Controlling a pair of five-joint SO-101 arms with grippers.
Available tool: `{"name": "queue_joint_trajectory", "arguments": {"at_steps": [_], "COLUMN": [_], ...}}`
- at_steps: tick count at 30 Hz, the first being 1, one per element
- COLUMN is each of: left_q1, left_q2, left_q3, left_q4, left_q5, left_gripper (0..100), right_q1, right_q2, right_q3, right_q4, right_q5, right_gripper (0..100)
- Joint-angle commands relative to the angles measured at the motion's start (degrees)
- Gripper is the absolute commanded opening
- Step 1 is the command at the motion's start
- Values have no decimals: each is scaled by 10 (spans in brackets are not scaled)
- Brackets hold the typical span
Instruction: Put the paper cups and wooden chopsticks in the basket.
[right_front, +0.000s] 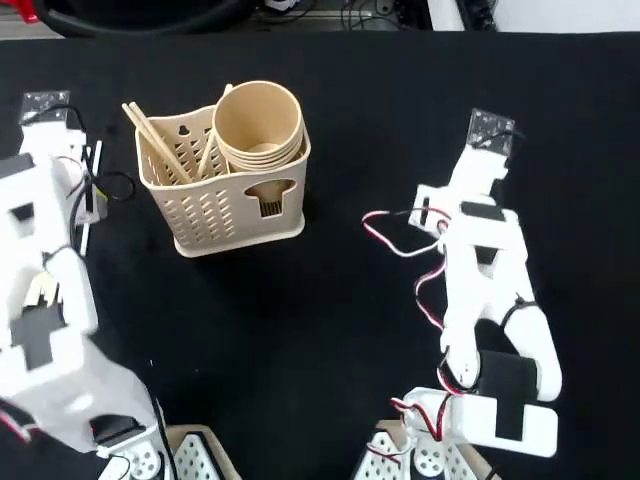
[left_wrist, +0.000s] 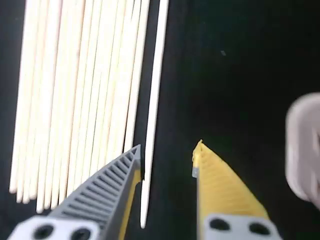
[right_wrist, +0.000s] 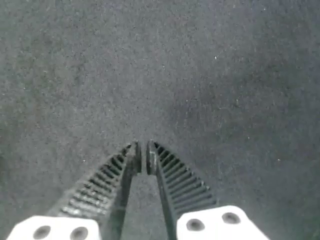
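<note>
Okay, so your paper cups (right_front: 258, 125) are already nested into one stack and standing upright in the right-hand part of the basket (right_front: 215, 215). A few wooden chopsticks (right_front: 158, 140) lean in its left-hand part, with their tips poking up over the rim. The basket itself sits on the black cloth (right_front: 330, 300) toward the back of the table, between your two arms but closer to the left one. There's more to pick up, though: a whole row of loose chopsticks (left_wrist: 75, 100) lies flat on the cloth, side by side and touching. A single chopstick (left_wrist: 155, 100) lies just apart from that row, running the same way. Your left gripper (left_wrist: 168, 145) is right over that spot with its jaws partly open. The single stick runs between them, just beside the grey finger (left_wrist: 107, 190) and well clear of the yellow one, so it isn't grasping anything. There's a pale blurry shape at the edge of that wrist view and I honestly can't tell what it is. Your right gripper (right_wrist: 142, 150) is over bare cloth on the other side of the basket, well apart from it. Its jaws are pinched nearly together with nothing between them. Red and white wires (right_front: 385, 235) loop out from that arm.
</note>
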Motion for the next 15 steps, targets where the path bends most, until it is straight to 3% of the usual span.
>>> {"name": "queue_joint_trajectory", "arguments": {"at_steps": [1, 8, 15], "left_q1": [7, 8, 8], "left_q2": [127, 273, 347], "left_q3": [-155, -289, -312], "left_q4": [0, 0, -1], "left_q5": [3, 3, 3], "left_gripper": [176, 173, 173], "right_q1": [-13, -42, -43], "right_q2": [-17, -17, -17], "right_q3": [5, 9, 9], "right_q4": [-23, -23, -23], "right_q5": [33, 53, 53], "right_gripper": [42, 42, 42]}}
